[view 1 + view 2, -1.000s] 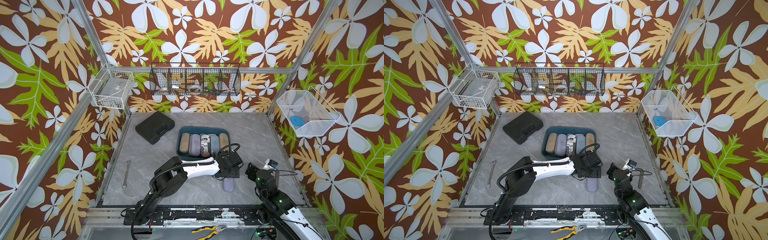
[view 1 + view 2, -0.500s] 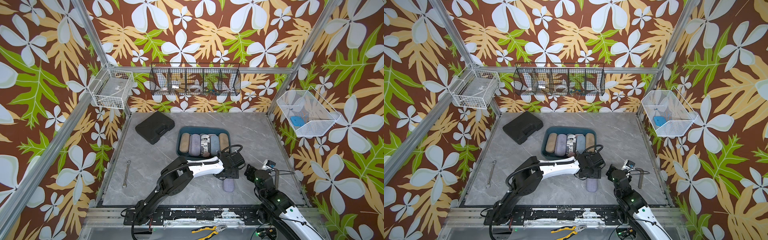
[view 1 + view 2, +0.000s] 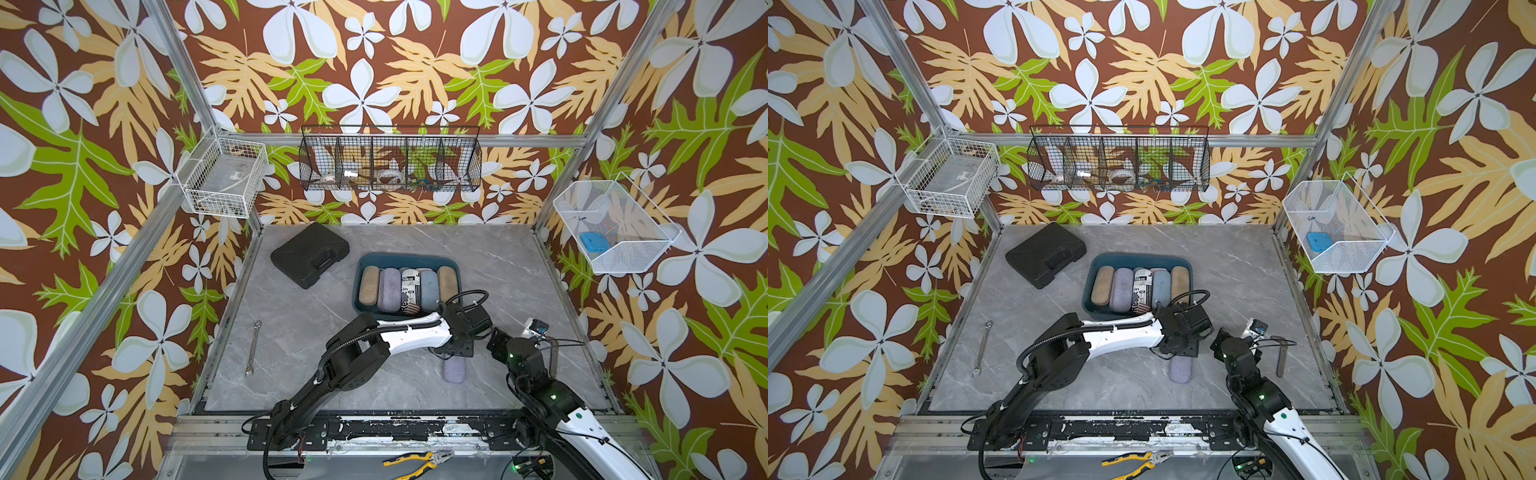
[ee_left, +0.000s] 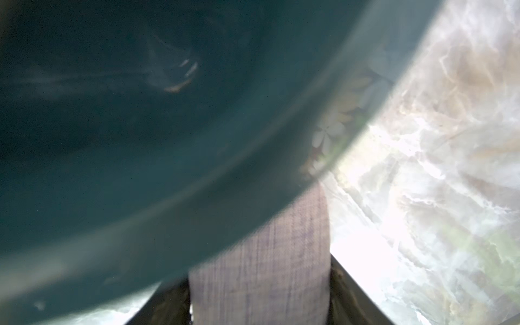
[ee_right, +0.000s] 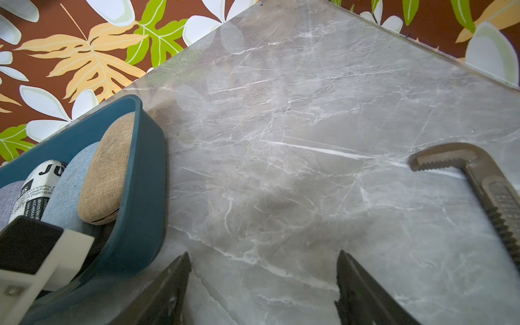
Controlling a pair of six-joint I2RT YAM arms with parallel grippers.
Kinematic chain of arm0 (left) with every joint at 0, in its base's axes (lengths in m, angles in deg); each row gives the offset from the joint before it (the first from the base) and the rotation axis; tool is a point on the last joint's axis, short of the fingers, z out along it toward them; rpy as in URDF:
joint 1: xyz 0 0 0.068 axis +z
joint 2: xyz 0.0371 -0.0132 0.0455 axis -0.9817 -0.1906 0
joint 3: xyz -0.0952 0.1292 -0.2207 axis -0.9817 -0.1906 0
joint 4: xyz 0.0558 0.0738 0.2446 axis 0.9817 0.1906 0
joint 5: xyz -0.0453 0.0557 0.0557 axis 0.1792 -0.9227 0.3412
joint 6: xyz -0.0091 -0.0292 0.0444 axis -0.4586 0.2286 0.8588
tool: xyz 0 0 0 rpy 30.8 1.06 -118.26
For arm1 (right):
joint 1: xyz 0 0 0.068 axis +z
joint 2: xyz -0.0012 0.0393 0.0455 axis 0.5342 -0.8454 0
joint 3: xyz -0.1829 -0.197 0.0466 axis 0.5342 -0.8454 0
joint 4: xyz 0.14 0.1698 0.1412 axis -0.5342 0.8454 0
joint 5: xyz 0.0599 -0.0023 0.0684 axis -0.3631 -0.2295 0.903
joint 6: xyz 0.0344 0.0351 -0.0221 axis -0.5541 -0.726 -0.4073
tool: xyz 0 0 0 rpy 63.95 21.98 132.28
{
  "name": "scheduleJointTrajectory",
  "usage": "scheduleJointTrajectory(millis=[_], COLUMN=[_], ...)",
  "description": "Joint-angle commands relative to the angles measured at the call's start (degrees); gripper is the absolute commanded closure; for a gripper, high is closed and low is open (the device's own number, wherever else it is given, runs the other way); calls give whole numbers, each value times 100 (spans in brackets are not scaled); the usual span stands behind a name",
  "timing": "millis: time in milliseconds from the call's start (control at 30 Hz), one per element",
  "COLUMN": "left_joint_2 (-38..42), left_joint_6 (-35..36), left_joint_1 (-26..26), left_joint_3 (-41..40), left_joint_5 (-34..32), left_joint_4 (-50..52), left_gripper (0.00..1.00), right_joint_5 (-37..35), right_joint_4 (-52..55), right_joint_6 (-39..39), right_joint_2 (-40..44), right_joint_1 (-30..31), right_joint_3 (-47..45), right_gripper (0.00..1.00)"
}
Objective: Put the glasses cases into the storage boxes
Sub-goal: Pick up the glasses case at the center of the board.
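Now the left gripper [image 3: 454,352] stands low over the marble table [image 3: 332,374], its fingers [image 4: 347,289] pressed against both sides of a lavender glasses case [image 4: 261,267]. That case sits on the table just outside the near corner of the teal storage box [image 3: 409,258], where five more cases [image 3: 390,289] lie side by side. The right gripper [image 5: 263,253] hovers close by, jaws spread apart over the table with nothing between them.

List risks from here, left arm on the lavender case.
1. The wall of the tub stands right in front of the lavender case in the left gripper; a low lift could catch the rim.
2. The row of cases fills the tub side by side; this one would lie on top and could slide off.
3. The right gripper, open, hovers close to the left wrist; the arms could clash.
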Motion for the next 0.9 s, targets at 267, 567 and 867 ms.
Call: scheduleJointTrajectory(millis=[267,567,867], left_joint_2=[720,1932,3188], left_joint_6=[374,421,182], left_joint_1=[0,-55,-55], left_joint_3=[-935,-2421,-3372], left_joint_5=[-186,-372,-792], left_joint_4=[162,-91,-35], left_gripper=[41,40,41], right_joint_5=[-255,-400,-391], right_joint_4=[-91,-293,-622], right_joint_6=[54,123,150], right_joint_2=[17,-238,-833], right_joint_1=[-11,-14,-14], right_joint_3=[66,164,279], right_gripper=[19,20,20])
